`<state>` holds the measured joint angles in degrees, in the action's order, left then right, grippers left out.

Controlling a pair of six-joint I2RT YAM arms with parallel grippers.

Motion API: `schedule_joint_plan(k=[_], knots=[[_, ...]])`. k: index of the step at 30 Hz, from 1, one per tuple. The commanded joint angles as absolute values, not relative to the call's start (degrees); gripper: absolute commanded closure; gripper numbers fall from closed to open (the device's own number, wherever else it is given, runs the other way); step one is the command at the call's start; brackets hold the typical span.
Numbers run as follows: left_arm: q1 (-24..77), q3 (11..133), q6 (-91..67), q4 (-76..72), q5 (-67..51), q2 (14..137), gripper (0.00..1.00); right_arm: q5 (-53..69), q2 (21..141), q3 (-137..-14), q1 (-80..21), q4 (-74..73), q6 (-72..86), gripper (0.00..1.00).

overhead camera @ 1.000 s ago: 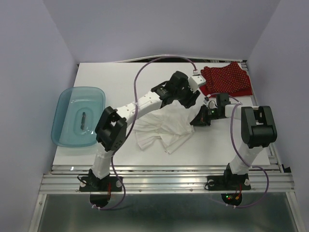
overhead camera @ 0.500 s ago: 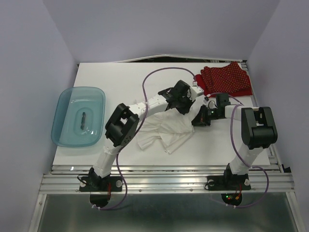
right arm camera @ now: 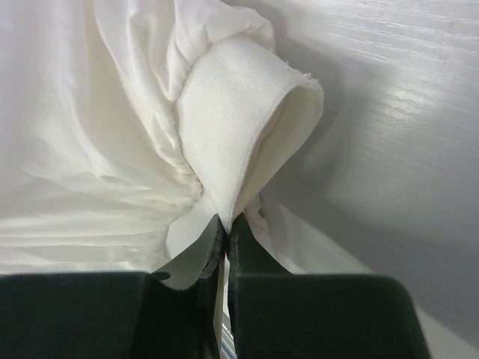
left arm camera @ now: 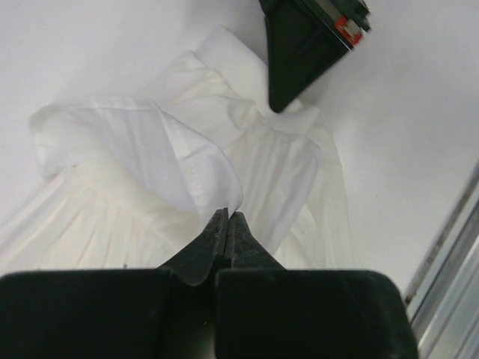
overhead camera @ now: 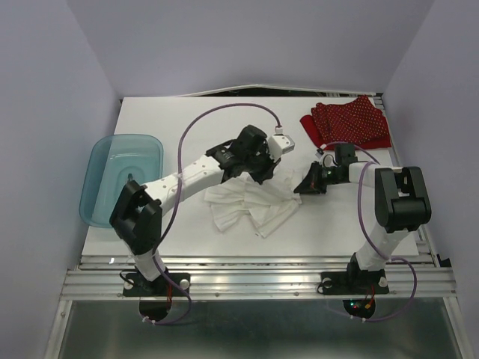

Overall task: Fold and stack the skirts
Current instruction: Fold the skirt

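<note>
Though partly hidden, tub (overhead camera: 103,168) contents unclear.

You see the white skirt (overhead camera: 247,203) crumpled, pleated, at centre; the red polka-dot skirt (overhead camera: 353,123) lies at its 2 o'clock, apart.

Translucent teal tub (overhead camera: 99,170) at the white table's (overhead camera: 172,120) left edge

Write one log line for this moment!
left gripper: shut, empty, above white skirt | right gripper: shut on white skirt | red skirt: back right corner
</note>
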<state>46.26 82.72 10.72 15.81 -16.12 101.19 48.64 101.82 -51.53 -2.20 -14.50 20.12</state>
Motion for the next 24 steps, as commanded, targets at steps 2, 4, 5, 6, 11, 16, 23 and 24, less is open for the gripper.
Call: schedule_joint_plan(k=[2,4,5,6,11,16,23,24], knots=[[47.3,73.9,14.1,23.8,-22.2,98.0,1.00,46.7,99.3,-51.5,-2.6,-13.8,18.2,0.99],[48.3,70.8,16.7,26.4,-25.4,98.9,0.92,46.6,99.3,-51.7,-2.6,-14.1,17.6,0.99],[49.3,69.4,17.6,27.0,-26.3,98.9,0.87,46.4,99.4,-51.8,-2.6,-14.3,17.3,0.99],[49.7,69.0,19.0,28.7,-27.4,99.0,0.83,46.3,99.4,-51.9,-2.6,-14.4,17.2,0.99],[50.5,70.9,26.6,33.1,-31.0,97.7,0.70,46.1,99.8,-52.4,-2.6,-14.8,16.5,0.99],[44.2,78.1,28.6,33.3,-39.1,92.5,0.60,46.0,99.9,-52.6,-2.6,-15.3,15.7,0.99],[36.7,92.2,20.7,28.0,-29.4,100.6,0.56,45.8,99.5,-51.9,-2.6,-15.6,14.7,0.99],[36.7,95.4,20.7,27.8,-28.2,102.3,0.55,45.7,99.6,-51.8,-2.6,-15.5,14.6,0.99]])
